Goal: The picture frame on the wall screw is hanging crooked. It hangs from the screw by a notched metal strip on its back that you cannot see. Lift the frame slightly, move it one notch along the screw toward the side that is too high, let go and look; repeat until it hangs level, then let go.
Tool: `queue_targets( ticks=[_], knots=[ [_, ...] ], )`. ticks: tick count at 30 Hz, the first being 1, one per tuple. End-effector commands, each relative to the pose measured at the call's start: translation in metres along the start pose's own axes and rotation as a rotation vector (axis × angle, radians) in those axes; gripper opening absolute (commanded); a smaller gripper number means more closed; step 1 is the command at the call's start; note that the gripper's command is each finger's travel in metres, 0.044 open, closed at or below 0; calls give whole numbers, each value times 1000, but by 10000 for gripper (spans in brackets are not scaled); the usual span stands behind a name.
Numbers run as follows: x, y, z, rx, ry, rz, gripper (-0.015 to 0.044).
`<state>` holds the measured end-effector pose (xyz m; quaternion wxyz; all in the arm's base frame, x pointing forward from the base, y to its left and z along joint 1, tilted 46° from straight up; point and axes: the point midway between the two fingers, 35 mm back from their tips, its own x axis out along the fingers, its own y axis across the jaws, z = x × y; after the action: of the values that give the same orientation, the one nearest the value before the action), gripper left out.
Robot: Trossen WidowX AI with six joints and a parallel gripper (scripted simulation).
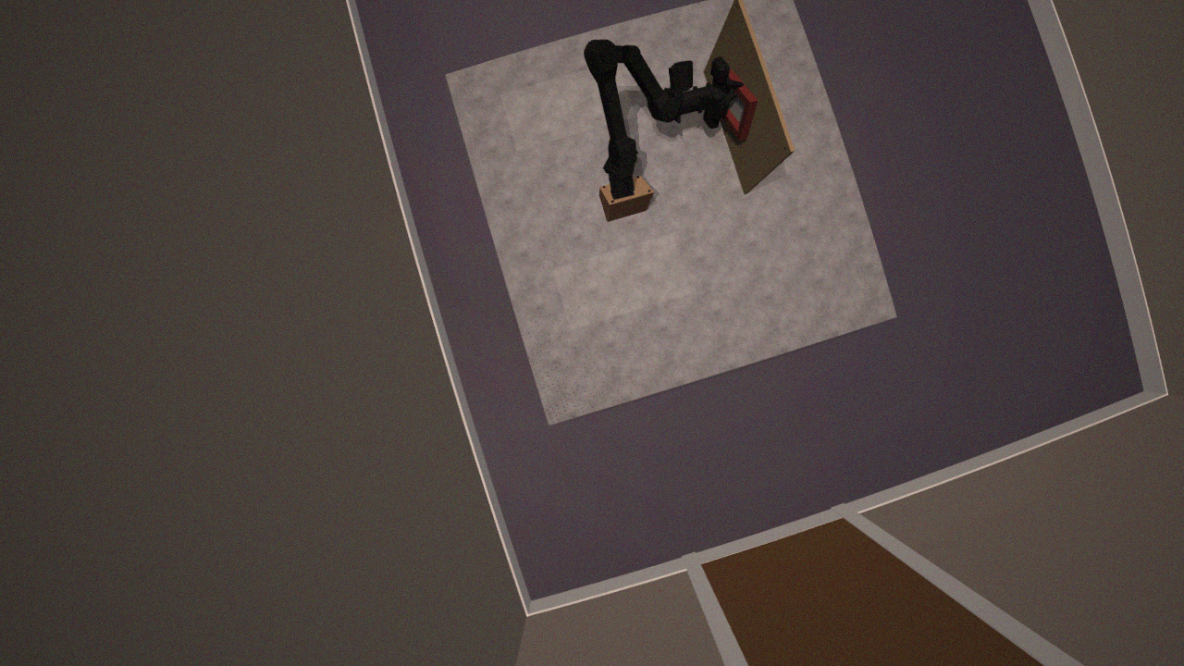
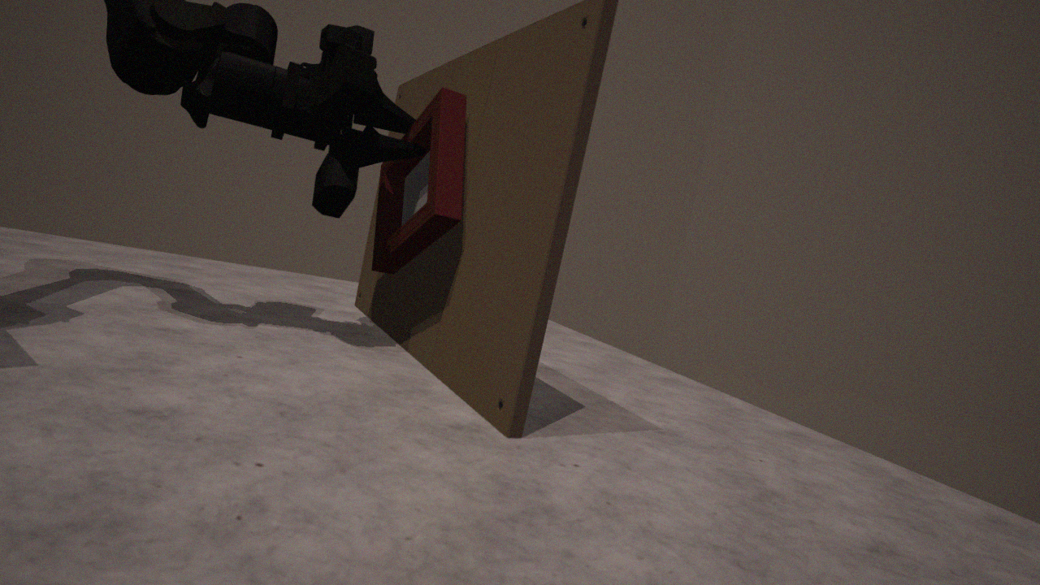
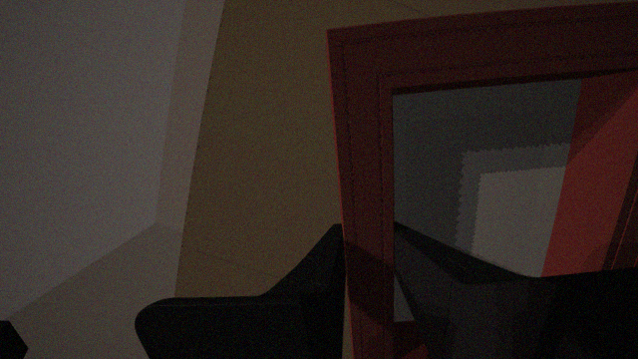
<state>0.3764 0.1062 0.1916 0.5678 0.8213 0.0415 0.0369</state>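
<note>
The red picture frame (image 1: 748,122) (image 2: 450,160) (image 3: 363,150) is against the upright board, around a grey picture. In the exterior view it looks crooked: its end toward the board's near edge is higher than its far end. My gripper (image 1: 734,92) (image 2: 418,138) (image 3: 362,230) is shut on the frame's top bar, with one finger on the outer side and one inside the opening. In the wrist view this bar runs up and down between the fingers. The screw and the notched strip are hidden behind the frame.
The tan board (image 1: 758,161) (image 2: 520,218) (image 3: 259,150) stands on the pale mottled surface (image 1: 745,273) (image 2: 291,436), with small dark fasteners near its corners. The arm's wooden base block (image 1: 627,205) is on the same surface. The arm's shadow lies below it.
</note>
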Motion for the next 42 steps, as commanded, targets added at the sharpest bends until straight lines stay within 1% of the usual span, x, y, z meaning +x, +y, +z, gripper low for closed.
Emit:
queue_targets(
  ticks=[1, 42],
  knots=[
    [0, 2, 2, 3, -4, 10, 0],
    [0, 2, 8, 3, -4, 10, 0]
  ],
)
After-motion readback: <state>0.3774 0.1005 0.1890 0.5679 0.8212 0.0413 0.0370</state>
